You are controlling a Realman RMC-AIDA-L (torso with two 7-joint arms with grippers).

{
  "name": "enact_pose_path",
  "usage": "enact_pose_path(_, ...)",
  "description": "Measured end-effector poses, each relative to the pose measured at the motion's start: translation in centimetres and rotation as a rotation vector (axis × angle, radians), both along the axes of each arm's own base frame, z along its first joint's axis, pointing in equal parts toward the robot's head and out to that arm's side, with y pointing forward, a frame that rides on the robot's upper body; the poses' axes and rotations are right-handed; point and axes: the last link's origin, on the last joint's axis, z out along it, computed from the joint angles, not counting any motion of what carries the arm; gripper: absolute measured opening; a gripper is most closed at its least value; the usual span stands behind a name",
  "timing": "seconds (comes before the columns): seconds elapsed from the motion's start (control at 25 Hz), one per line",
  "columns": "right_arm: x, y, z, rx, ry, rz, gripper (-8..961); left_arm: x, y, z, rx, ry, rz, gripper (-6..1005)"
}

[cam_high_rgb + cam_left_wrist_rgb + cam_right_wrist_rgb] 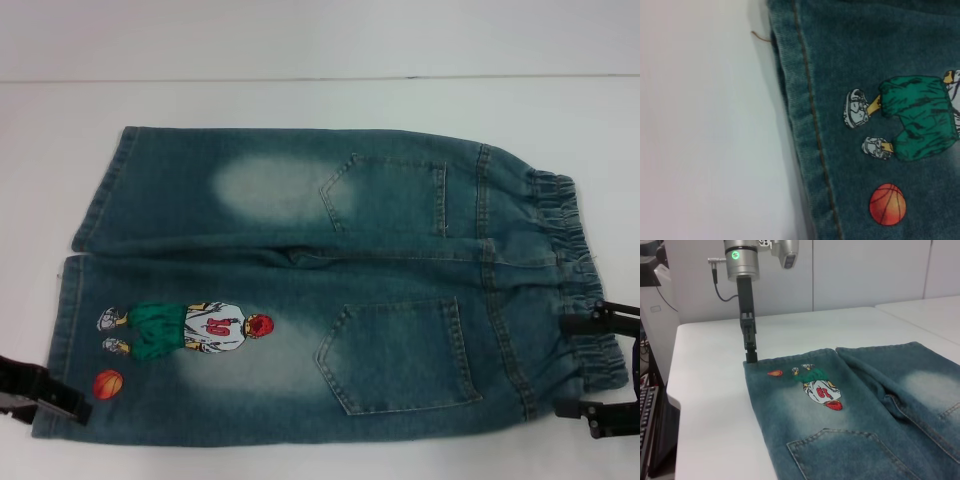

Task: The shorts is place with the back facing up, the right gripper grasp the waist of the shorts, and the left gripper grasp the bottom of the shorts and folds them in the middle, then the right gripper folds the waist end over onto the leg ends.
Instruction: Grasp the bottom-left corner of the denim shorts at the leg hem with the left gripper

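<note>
The left pincer (45, 393) sits low at the table's near left corner, at the hem of the shorts (300, 290) by the printed leg. Seen from the right wrist camera, it (750, 357) points straight down from a silver wrist with a glowing green ring, its thin black prongs with their tips at the hem's corner; whether they grip the cloth I cannot tell. The right pincer (580, 365) reaches in from the table's right edge, near side. Its two black prongs stand wide apart, one just over the gathered waist (575, 290) and the other at the band's near corner.
</note>
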Motion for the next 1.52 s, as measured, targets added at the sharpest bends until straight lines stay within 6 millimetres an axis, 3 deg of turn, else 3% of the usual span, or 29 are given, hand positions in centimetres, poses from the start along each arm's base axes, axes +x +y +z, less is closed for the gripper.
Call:
enact_pose_path(0.2, 0.0, 0.1, 0.0, 0.002, 0.001, -0.001, 920, 0.3, 0.1, 0.0, -0.010, 0.001, -0.009, 742)
enact_pose_path(0.4, 0.0, 0.1, -0.1, 0.006, -0.001, -0.006, 920, 0.4, 0.3, -0.1, -0.008, 0.003, -0.015, 509)
enact_pose_path(0.84, 0.2, 0.0, -0.2, 0.009, 0.004, -0.017, 919, 0.9, 0.5, -0.8, -0.020, 0.002, -0.034, 272)
enact_pose_path(1.08, 0.3, -0.1, -0.1, 0.016, 0.006, -0.024, 920, 1.1, 0.7, -1.0, -0.026, 0.009, -0.044, 77)
enact_pose_path(1.52, 0.4, -0.2, -0.1, 0.016, 0.007, -0.027, 919, 1.8, 1.0, -1.8, -0.085, 0.051, -0.102, 101)
